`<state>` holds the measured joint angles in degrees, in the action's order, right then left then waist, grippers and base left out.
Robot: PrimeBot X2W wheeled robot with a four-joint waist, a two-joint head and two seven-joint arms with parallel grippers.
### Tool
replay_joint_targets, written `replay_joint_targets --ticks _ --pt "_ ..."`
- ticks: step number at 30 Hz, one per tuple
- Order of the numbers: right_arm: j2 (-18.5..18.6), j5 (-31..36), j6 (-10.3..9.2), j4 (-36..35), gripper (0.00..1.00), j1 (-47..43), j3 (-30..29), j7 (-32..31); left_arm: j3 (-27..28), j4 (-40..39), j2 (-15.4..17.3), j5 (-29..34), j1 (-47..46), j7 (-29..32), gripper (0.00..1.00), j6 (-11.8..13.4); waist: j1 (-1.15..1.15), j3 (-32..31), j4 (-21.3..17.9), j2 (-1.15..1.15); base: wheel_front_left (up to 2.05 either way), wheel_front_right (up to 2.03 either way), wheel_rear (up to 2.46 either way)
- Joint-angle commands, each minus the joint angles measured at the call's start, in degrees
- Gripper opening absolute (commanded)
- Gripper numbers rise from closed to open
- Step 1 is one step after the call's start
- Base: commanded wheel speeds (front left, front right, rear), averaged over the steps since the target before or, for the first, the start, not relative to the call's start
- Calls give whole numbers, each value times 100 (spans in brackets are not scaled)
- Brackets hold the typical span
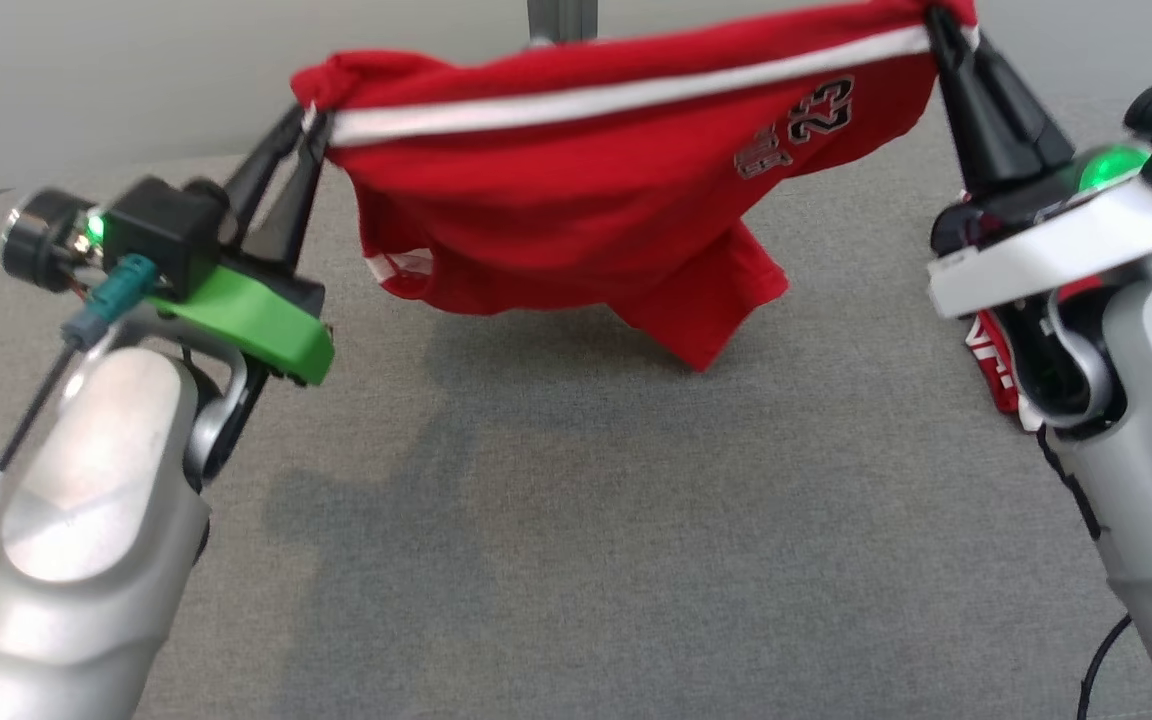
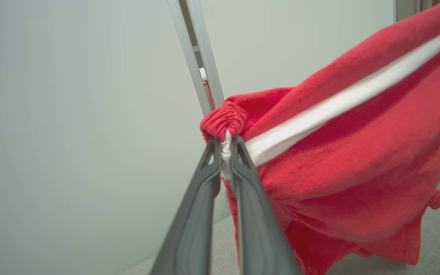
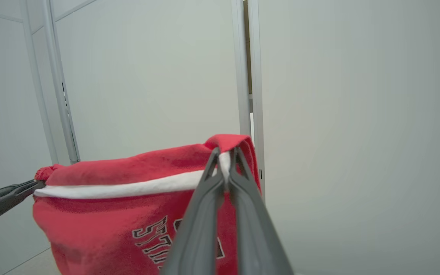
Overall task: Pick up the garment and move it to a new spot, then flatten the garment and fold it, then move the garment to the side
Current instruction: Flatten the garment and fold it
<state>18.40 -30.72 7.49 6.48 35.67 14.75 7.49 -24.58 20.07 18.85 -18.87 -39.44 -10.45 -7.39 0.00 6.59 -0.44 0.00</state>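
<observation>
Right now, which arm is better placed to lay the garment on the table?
Probably left: left gripper and right gripper both pinch the garment, but the table beside the left is bare; a red cloth lies under the right.

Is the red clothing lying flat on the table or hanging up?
Hanging up. The left pincer and right pincer each pinch one end of the red garment, which is stretched taut between them over the grey table.
</observation>
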Motion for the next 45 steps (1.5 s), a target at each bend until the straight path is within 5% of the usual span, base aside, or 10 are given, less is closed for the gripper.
replay_joint_targets --ticks 1,12,22,31,39,45 --pt "-44 109 0 -59 0 141 -87 -55 83 -121 36 -86 -155 63 0 35 0 -243 -6 0 0 0 0" --pt "-646 898 -1 -599 0 -115 -722 -797 501 -1272 -61 -751 146 690 0 411 0 -294 56 0 0 0 0" --pt "-675 1016 0 -416 0 772 -705 -1398 519 -1242 -15 -1044 -618 1429 0 336 0 950 21 0 0 0 0" --pt "-517 1242 0 1353 0 3540 -355 -1123 579 348 -116 -924 -3121 1548 0 179 0 2689 -37 0 0 0 0" --pt "-777 1806 -6 3242 0 5574 -618 126 745 1993 -372 -653 -5085 435 0 254 0 3466 -65 0 0 0 0" --pt "-1033 2023 -6 4594 0 5791 -788 635 759 3214 -711 -698 -5380 -317 0 194 0 3740 -35 0 0 0 0"
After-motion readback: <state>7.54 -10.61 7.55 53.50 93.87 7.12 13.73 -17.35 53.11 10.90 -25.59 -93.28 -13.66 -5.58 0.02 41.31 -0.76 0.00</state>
